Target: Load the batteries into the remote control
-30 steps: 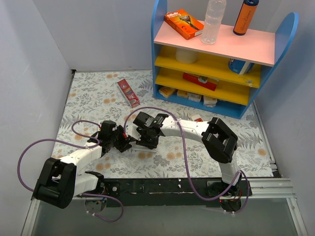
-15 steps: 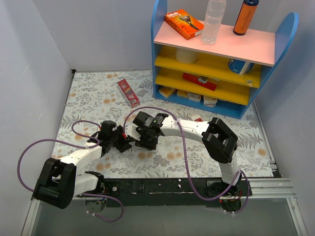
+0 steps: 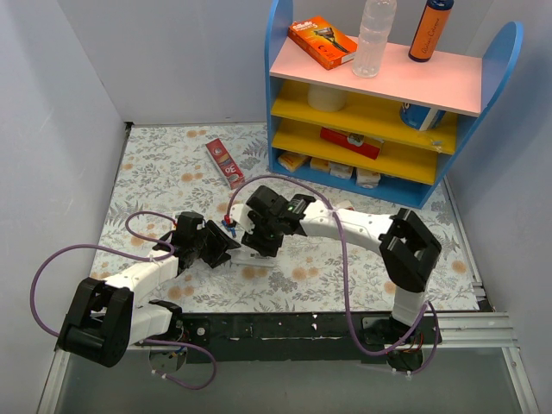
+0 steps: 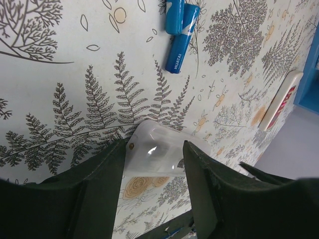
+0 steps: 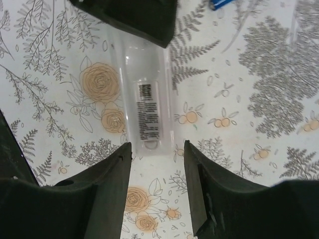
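Observation:
The remote control (image 5: 148,112) lies on the flowered cloth, white, with a printed label facing up. It also shows in the left wrist view (image 4: 155,155) and as a white sliver in the top view (image 3: 260,256). Two blue batteries marked HUATAI (image 4: 178,35) lie side by side just beyond it; they also show in the top view (image 3: 229,222). My left gripper (image 4: 154,145) (image 3: 221,249) is open with one end of the remote between its fingertips. My right gripper (image 5: 157,148) (image 3: 255,244) is open over the other end, fingers on either side.
A blue shelf unit (image 3: 278,95) with yellow shelves stands at the back right. A red box (image 3: 225,163) lies on the cloth behind the grippers. A white item with red (image 4: 280,100) lies near the shelf foot (image 3: 345,207). Purple cables loop by both arms.
The right arm has stretched out, its elbow swinging right and its gripper shifting slightly back over the remote. The left arm has hardly moved.

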Robot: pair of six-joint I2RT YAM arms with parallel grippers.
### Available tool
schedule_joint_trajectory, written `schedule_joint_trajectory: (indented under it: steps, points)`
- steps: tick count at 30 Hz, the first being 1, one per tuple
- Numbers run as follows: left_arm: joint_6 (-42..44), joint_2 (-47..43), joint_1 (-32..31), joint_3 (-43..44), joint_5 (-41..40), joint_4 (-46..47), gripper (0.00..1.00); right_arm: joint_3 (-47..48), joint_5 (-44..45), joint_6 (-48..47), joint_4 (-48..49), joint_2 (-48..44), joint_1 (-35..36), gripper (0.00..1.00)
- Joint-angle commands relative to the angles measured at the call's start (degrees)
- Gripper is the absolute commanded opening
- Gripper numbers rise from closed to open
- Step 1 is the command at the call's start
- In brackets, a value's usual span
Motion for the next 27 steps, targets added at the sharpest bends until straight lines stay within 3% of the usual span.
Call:
schedule_joint_trajectory:
  steps: [1,11,27]
  points:
    - [0.2,-1.5,-0.2,-0.8,0.1,-1.5,0.5,-3.7,0.2,5.9,5.9,-4.6,-2.4,0.53]
    - [0.1,-1.4,-0.2,-0.7,0.1,-1.5,0.5,-8.7,0.7,8.2,11.2,-4.2,-3.0,0.49]
    - [0.0,-1.7,-0.2,-0.8,0.2,-1.6,0.5,-11.6,1.0,7.8,11.5,-0.1,-3.0,0.47]
